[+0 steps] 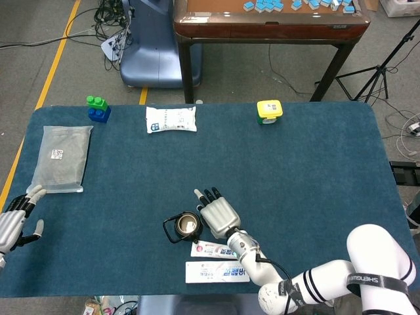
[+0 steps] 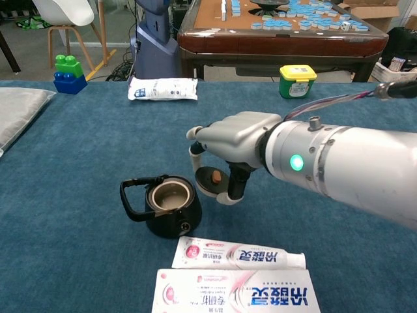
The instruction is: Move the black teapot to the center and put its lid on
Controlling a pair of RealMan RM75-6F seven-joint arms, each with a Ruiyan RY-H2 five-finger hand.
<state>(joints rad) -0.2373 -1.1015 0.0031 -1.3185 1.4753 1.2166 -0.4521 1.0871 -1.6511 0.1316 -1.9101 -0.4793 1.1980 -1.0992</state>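
Observation:
The black teapot [image 1: 184, 226] [image 2: 165, 207] stands open near the table's front middle, its handle pointing left. My right hand [image 1: 216, 214] [image 2: 229, 143] hovers just right of the pot and holds the round lid [image 2: 211, 182] beneath its palm, knob facing the chest camera. In the head view the hand covers the lid. The lid hangs beside the pot's rim, apart from it. At the table's front left edge my left hand [image 1: 14, 220] hovers with fingers apart and nothing in it.
A toothpaste tube and a toothpaste box lie just in front of the teapot. A grey pouch [image 1: 61, 157] lies at the left, a white packet [image 1: 170, 119], green-blue blocks [image 1: 98, 109] and a yellow-green jar [image 1: 269, 111] along the far edge.

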